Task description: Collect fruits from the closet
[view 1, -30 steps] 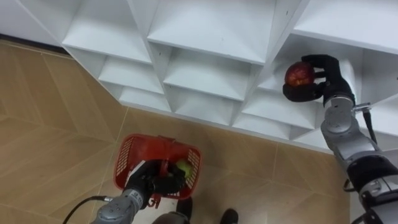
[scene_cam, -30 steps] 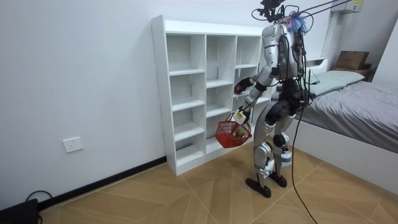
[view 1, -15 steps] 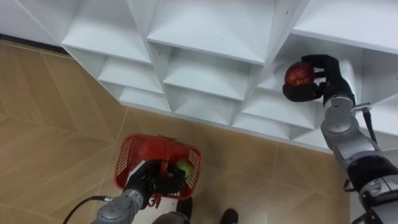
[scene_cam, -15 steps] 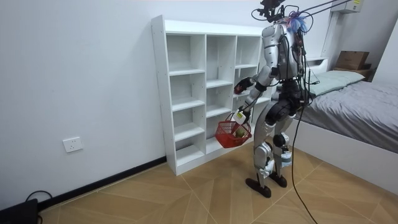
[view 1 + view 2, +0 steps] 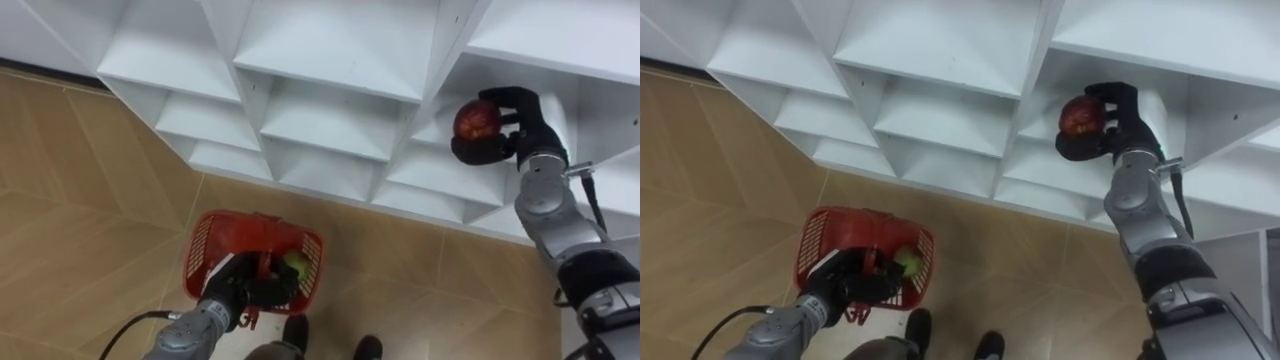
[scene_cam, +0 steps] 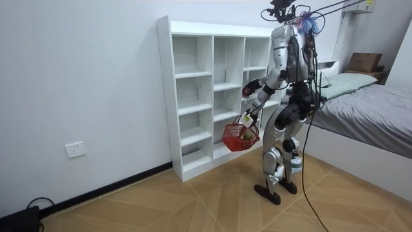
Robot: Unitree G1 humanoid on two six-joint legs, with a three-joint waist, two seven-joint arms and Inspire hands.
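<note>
White closet (image 5: 335, 45): right hand (image 5: 522, 128) clasps round red apple (image 5: 477, 119); left hand (image 5: 232, 293) grips red basket (image 5: 205, 245)

- Closet (image 5: 330, 60): smooth, matt white boards.
- Basket (image 5: 205, 245): red plastic lattice.
- Apple (image 5: 477, 120): glossy red skin.
- Floor (image 5: 90, 190): wood-look planks, satin.

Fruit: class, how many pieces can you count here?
2. A round red apple sits in the right hand by the white shelf unit; a round green fruit lies in the red mesh basket hanging from the left hand. More may be hidden.
</note>
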